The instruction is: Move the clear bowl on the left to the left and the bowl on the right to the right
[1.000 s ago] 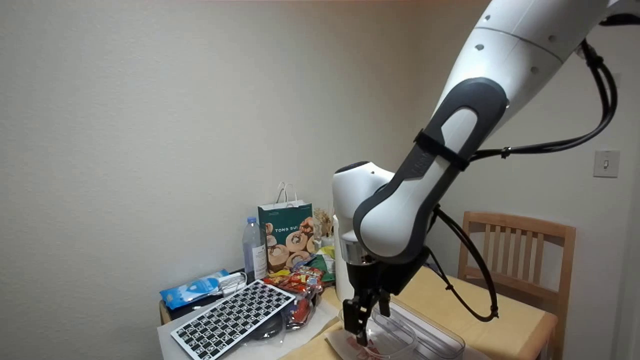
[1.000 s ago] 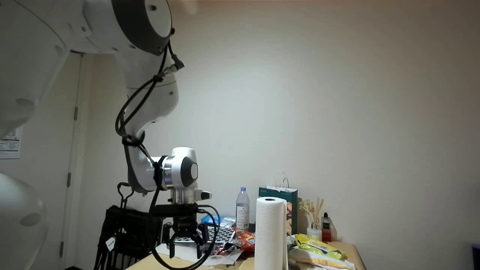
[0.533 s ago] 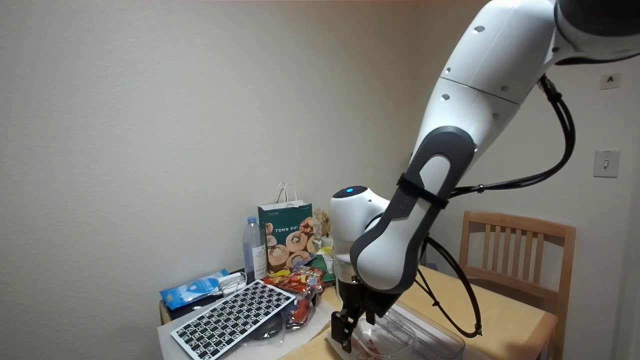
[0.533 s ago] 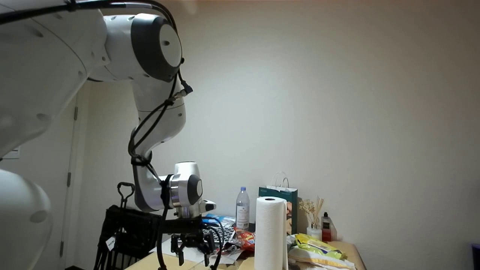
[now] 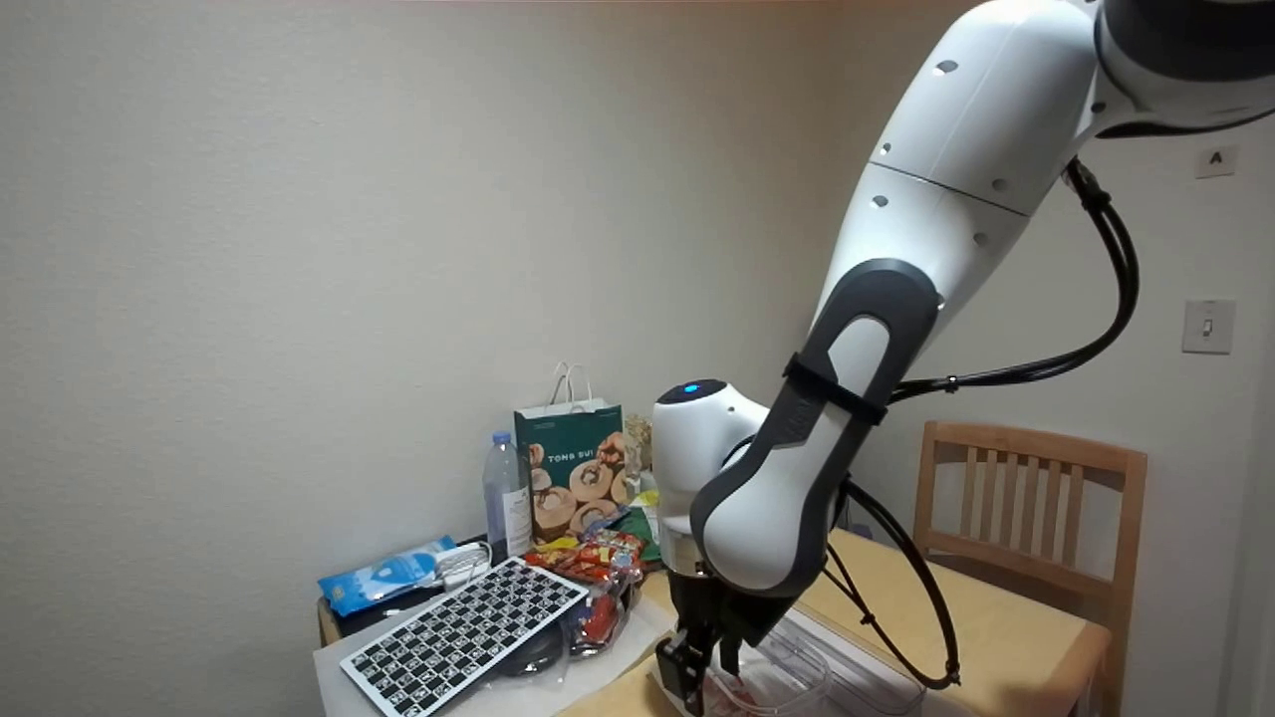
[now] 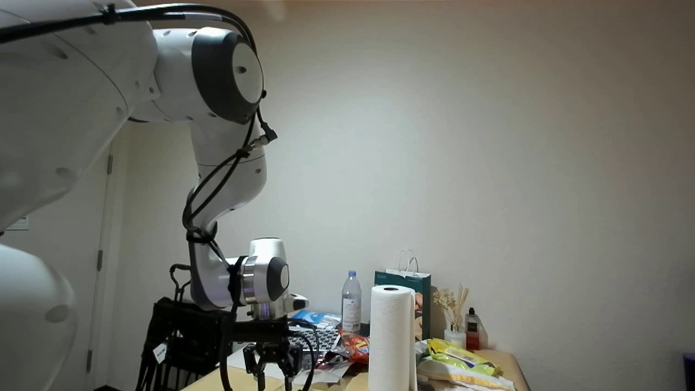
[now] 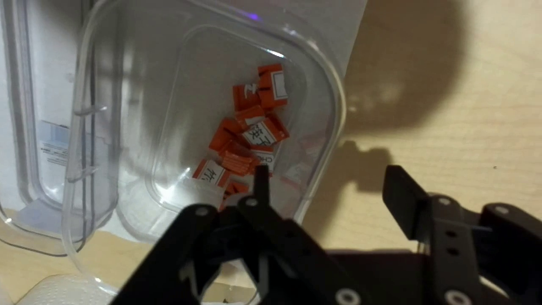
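A clear plastic container (image 7: 220,55) with several red packets (image 7: 258,95) in it lies under my gripper in the wrist view. It also shows in an exterior view (image 5: 797,679). A second clear container (image 7: 25,106) stands beside it at the left edge of the wrist view, partly behind its rim, and in an exterior view (image 5: 882,687). My gripper (image 7: 328,186) is open and holds nothing. One finger is over the packets, the other over bare table, with the container's side rim between them in the picture. The gripper also shows in both exterior views (image 5: 709,675) (image 6: 275,382).
A paper towel roll (image 6: 390,342) stands near the gripper; its edge shows in the wrist view (image 7: 63,292). A checkered board (image 5: 463,637), snack bags (image 5: 598,560), a water bottle (image 5: 506,498) and a green paper bag (image 5: 570,468) are at the back. A chair (image 5: 1036,498) stands behind the table.
The arm has come down and the gripper is lower in both exterior views, with only a small move in the last half second. The gripper has begun to close. The containers have not visibly moved.
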